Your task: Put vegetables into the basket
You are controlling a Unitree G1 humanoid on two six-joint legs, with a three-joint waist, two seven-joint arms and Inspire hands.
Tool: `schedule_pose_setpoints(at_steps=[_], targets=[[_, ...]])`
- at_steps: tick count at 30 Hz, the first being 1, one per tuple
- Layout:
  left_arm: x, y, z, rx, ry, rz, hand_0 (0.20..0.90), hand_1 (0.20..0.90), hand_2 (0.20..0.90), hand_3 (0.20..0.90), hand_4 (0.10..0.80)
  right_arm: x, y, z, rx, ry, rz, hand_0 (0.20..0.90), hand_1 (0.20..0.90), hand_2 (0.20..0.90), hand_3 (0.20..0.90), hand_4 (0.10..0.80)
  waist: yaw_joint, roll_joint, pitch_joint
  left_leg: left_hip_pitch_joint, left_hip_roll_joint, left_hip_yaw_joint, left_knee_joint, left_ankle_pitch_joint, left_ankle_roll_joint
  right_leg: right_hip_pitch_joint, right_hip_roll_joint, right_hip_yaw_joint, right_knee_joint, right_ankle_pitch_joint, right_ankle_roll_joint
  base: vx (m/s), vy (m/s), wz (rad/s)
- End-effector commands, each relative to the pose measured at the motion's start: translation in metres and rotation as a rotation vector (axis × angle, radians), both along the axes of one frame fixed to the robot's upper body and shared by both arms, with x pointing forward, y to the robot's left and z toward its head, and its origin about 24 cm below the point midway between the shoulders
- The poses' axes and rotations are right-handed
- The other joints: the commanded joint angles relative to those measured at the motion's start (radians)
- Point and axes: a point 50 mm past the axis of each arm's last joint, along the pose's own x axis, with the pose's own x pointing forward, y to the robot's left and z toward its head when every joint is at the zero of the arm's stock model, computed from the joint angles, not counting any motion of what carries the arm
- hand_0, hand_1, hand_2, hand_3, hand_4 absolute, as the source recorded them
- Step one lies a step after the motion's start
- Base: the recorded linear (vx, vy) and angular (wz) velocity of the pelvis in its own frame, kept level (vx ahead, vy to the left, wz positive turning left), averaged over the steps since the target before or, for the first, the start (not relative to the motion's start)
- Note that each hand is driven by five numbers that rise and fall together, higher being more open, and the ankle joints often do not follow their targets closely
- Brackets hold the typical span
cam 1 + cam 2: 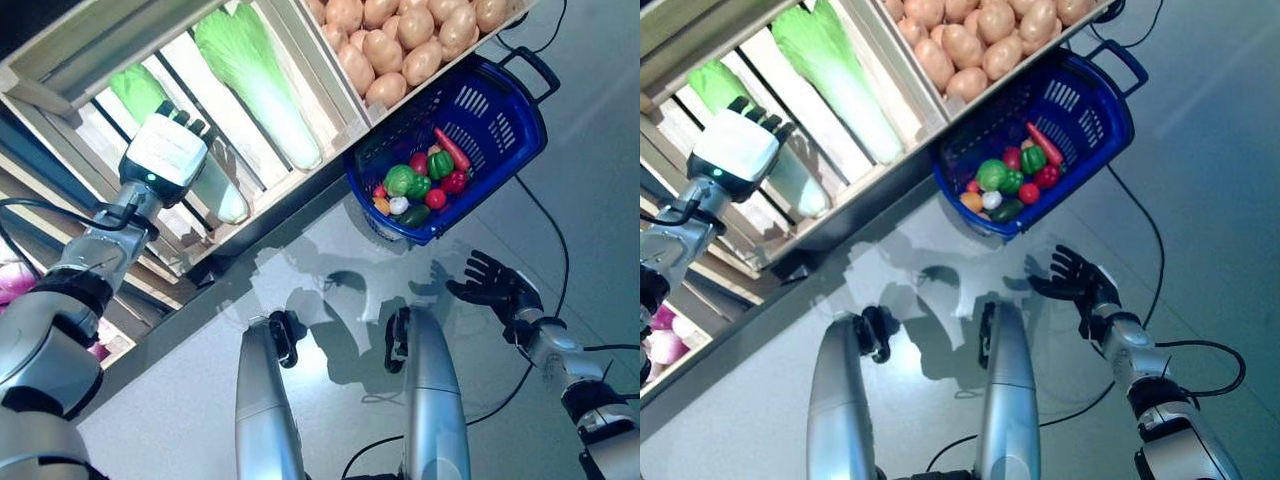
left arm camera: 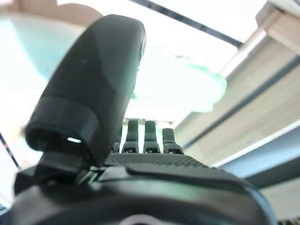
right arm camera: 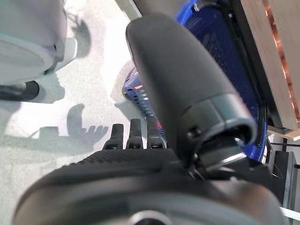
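A long pale-green cabbage (image 1: 222, 190) lies in a slatted wooden crate (image 1: 290, 40). My left hand (image 1: 187, 122) moves over its middle with fingers straight, and the left wrist view shows the thumb (image 2: 93, 93) standing off the cabbage (image 2: 187, 79). A second, larger cabbage (image 1: 255, 75) lies beside it. The blue basket (image 1: 505, 110) sits on the floor below the crates and holds a green pepper (image 1: 403, 180), a red chili (image 1: 452, 148) and other small vegetables. My right hand (image 1: 495, 285) hovers open over the floor just short of the basket (image 3: 220, 47).
A crate of potatoes (image 1: 400, 40) stands directly above the basket. The wooden shelf front (image 1: 200, 250) runs diagonally across the view. Pink produce (image 1: 12, 282) shows on a lower shelf at far left. Grey floor (image 1: 330, 260) lies beside shelf and basket.
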Motion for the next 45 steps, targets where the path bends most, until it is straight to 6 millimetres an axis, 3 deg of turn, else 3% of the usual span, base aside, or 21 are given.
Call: schedule_pose_setpoints(at_steps=[1, 16, 17, 18, 28, 35, 45], targets=[[-0.018, 0.038, 0.074, 0.030, -0.219, 0.202, 0.900, 0.900, 0.900, 0.900, 0.800, -0.002, -0.038, 0.042, 0.038, -0.170, -0.123, 0.900, 0.900, 0.900, 0.900, 0.800, 0.001, 0.002, -0.035, 0.028, 0.030, 0.000, 0.018, -0.115, -0.013, 0.024, -0.060, 0.002, -0.081, 0.090, 0.022, -0.020, 0.001, 0.06], [-0.032, 0.067, 0.086, -0.026, -0.206, 0.411, 0.900, 0.900, 0.900, 0.900, 0.800, -0.015, -0.060, 0.051, 0.043, -0.219, -0.201, 0.900, 0.900, 0.900, 0.900, 0.800, 0.009, -0.002, -0.046, -0.133, 0.041, -0.035, 0.123, -0.121, -0.014, -0.134, -0.083, 0.009, 0.041, 0.069, 0.022, 0.002, 0.001, -0.02], [-0.032, 0.066, 0.085, -0.032, -0.213, 0.403, 0.707, 0.707, 0.707, 0.707, 0.671, -0.015, -0.060, 0.050, 0.046, -0.218, -0.206, 0.900, 0.900, 0.900, 0.900, 0.800, 0.010, -0.003, -0.048, -0.135, 0.042, -0.036, 0.124, -0.120, -0.014, -0.136, -0.083, 0.009, 0.043, 0.069, 0.021, 0.000, 0.000, 0.00], [-0.031, 0.065, 0.085, -0.045, -0.223, 0.383, 0.300, 0.300, 0.300, 0.300, 0.400, -0.016, -0.060, 0.049, 0.050, -0.218, -0.210, 0.900, 0.900, 0.900, 0.900, 0.800, 0.010, -0.003, -0.049, -0.136, 0.042, -0.037, 0.124, -0.119, -0.013, -0.139, -0.083, 0.009, 0.045, 0.069, 0.022, 0.000, 0.000, 0.00], [-0.031, 0.063, 0.081, -0.085, -0.204, 0.338, 0.300, 0.300, 0.300, 0.300, 0.400, -0.011, -0.051, 0.055, 0.062, -0.257, -0.169, 0.900, 0.900, 0.900, 0.900, 0.800, 0.012, 0.006, -0.075, -0.070, 0.051, -0.014, 0.062, -0.100, -0.007, -0.073, -0.089, -0.010, -0.018, 0.080, 0.023, 0.000, 0.000, 0.00], [-0.030, 0.058, 0.071, -0.135, -0.195, 0.230, 0.300, 0.300, 0.300, 0.300, 0.400, -0.008, -0.045, 0.050, 0.067, -0.246, -0.141, 0.900, 0.900, 0.900, 0.900, 0.800, 0.003, 0.017, -0.106, 0.119, 0.066, 0.054, -0.089, -0.070, -0.003, 0.111, -0.079, -0.040, -0.172, 0.116, 0.023, 0.025, 0.001, -0.02], [-0.040, 0.059, 0.053, -0.245, -0.211, 0.084, 0.300, 0.300, 0.300, 0.300, 0.400, -0.014, -0.031, 0.031, 0.079, -0.215, -0.102, 0.900, 0.900, 0.900, 0.900, 0.800, 0.001, 0.030, -0.177, 0.356, 0.051, 0.109, -0.289, -0.032, 0.004, 0.328, -0.056, -0.046, -0.359, 0.152, 0.013, 0.077, -0.020, 0.00]])
